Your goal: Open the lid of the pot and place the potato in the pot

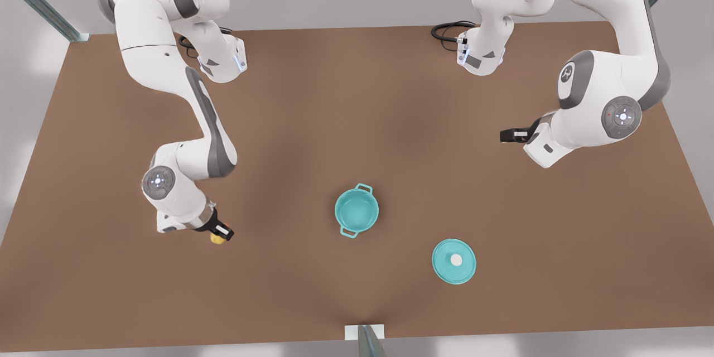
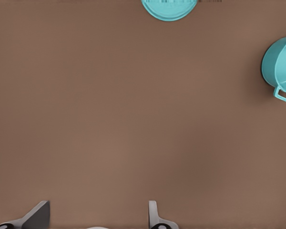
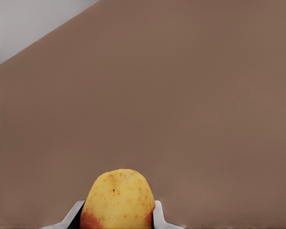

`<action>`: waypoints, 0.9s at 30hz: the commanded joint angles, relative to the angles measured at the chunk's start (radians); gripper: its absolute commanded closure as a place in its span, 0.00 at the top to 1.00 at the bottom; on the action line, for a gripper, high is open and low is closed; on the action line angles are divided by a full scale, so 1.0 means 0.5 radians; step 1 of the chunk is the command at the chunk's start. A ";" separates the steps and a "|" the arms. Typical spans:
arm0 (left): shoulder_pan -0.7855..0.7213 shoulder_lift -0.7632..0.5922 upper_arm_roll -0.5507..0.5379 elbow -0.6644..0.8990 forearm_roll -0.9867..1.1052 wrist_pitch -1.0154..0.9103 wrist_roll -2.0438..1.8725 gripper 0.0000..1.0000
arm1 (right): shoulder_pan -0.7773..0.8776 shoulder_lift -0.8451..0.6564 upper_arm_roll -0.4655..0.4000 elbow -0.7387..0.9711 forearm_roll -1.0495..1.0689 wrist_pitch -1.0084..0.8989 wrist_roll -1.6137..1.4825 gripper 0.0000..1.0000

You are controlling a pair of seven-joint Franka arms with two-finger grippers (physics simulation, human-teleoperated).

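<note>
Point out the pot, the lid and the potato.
pot [image 1: 357, 211]: front view, inside floor.
lid [image 1: 446, 268]: front view, flat top beside the knob.
potato [image 3: 118, 198]: right wrist view, yellow skin, between the pincer's fingers.

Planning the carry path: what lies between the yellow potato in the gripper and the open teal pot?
Bare brown table separates potato, held by the right gripper, from pot, in the front view.

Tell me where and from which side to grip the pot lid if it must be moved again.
Grip the small white knob at the centre of the pot lid, coming straight down from above. The lid lies flat on the table, knob up, so its thin rim probably offers little purchase.
</note>
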 commanded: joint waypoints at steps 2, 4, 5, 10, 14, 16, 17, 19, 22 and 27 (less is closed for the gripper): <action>-0.026 0.049 -0.020 0.087 -0.010 -0.001 -0.110 1.00 | 0.043 -0.003 0.095 0.121 -0.009 -0.387 0.675 0.59; -0.029 0.067 -0.023 0.139 -0.001 -0.001 -0.046 1.00 | 0.043 -0.003 0.187 0.137 -0.018 -0.393 0.770 0.59; -0.032 0.085 -0.023 0.182 0.005 0.002 0.028 1.00 | 0.043 -0.003 0.236 0.173 -0.018 -0.393 0.841 0.59; -0.075 0.128 -0.029 0.308 -0.029 0.177 0.261 1.00 | 0.242 0.006 0.316 0.259 -0.024 -0.393 1.104 0.57; -0.066 0.135 -0.029 0.326 -0.025 0.269 0.267 1.00 | 0.365 0.141 0.313 0.489 -0.015 -0.381 1.200 0.58; -0.066 0.135 -0.026 0.305 -0.007 0.266 0.255 1.00 | 0.414 0.190 0.322 0.538 -0.015 -0.357 1.209 0.58; -0.023 0.132 -0.013 0.299 -0.025 0.266 0.255 1.00 | 0.436 0.258 0.328 0.624 -0.015 -0.357 1.239 0.58; -0.017 0.104 -0.017 0.259 -0.019 0.263 0.237 1.00 | 0.509 0.328 0.328 0.704 -0.015 -0.354 1.276 0.58; -0.011 0.098 -0.001 0.237 0.017 0.257 0.237 1.00 | 0.577 0.435 0.331 0.772 -0.018 -0.228 1.356 0.58; -0.011 0.095 0.017 0.240 0.030 0.266 0.237 1.00 | 0.647 0.577 0.331 0.759 -0.036 -0.077 1.408 0.58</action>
